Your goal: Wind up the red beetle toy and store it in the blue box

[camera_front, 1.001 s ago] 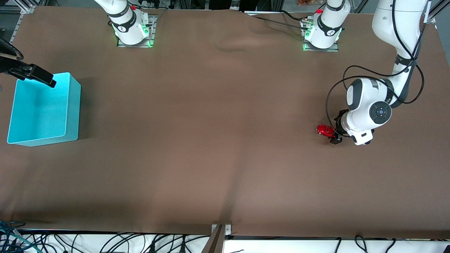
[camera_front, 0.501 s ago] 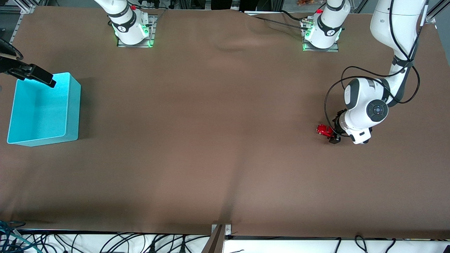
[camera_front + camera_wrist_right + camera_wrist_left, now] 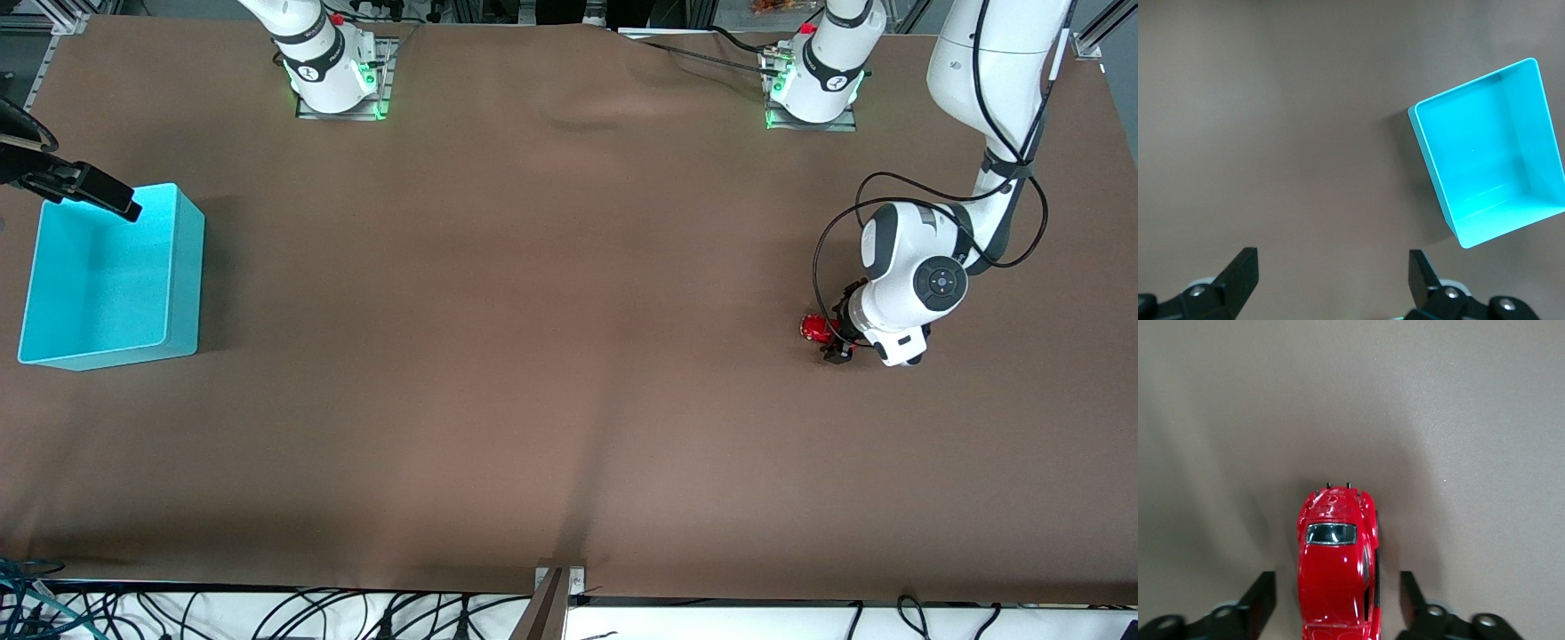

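The red beetle toy [image 3: 813, 327] sits on the brown table [image 3: 533, 373] toward the left arm's end, at about three o'clock in the front view. All its wheels are down. Its long axis runs roughly from nine to three o'clock there, tipped slightly toward ten. The uncovered end points toward nine, and the other end is hidden under the wrist.

The left end effector [image 3: 1337, 587] is down at the table around the toy. In the left wrist view one finger [image 3: 1261, 600] stands on each side of the body. The toy's long axis lies parallel to them. A strip of table shows between each finger and the red paint, but the grasp is clenched, not released. The toy's end with the small dark window and two tiny prongs points away from the wrist.

The blue box [image 3: 185, 267] stands upright and open-topped at the right arm's end, at about nine o'clock. The right arm waits there. Its end effector [image 3: 1331, 270] is spread wide and holds nothing, and in the front view it crosses the box's upper rim.
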{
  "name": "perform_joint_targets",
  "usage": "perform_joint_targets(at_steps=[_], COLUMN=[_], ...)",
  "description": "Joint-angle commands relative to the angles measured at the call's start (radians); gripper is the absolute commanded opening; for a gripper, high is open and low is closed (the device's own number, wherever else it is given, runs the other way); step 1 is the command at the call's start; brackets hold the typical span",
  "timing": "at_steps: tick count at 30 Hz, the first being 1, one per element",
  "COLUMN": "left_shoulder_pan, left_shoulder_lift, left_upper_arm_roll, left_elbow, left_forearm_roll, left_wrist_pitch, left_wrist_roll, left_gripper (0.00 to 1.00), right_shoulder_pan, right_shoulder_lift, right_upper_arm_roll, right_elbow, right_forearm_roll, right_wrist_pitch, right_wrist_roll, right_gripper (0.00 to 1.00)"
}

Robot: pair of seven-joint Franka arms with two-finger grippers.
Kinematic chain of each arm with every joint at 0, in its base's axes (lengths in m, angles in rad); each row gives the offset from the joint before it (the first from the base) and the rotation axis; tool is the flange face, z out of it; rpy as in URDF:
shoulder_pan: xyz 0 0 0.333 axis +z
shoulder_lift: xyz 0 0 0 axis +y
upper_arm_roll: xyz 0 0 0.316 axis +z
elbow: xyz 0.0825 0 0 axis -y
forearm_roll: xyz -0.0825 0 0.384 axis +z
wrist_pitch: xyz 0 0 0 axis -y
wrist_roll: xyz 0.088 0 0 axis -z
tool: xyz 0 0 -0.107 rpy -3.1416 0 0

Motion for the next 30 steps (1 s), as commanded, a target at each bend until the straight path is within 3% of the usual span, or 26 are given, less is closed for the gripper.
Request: perform_joint_targets(at_steps=[1,9,30], left_shoulder_pan=[-0.017,-0.015,-0.006], left_shoulder_lift=[-0.05,-0.04,0.052], left_upper_arm_roll=[-0.017,-0.063,-0.073], left_elbow=[-0.01,-0.013,-0.002], left_forearm_roll=[0.003,-0.001,0.003], left_wrist_pitch=[-0.021,-0.034,0.027], left_wrist_roll=[-0.143,-0.228,-0.211], left_gripper=[0.0,0.0,0.0], right_shoulder_pan=[0.006,0.006,0.006], right_shoulder_lift=[0.005,0.007,0.007], right_upper_arm_roll=[-0.007,-0.007,-0.009], right_elbow=[0.024,0.024,0.024], right_forearm_roll=[0.001,0.001,0.001], right_wrist_pitch=[-0.02,-0.02,-0.02], right_wrist_roll=[-0.011,-0.011,-0.011], right_gripper=[1.0,1.0,1.0])
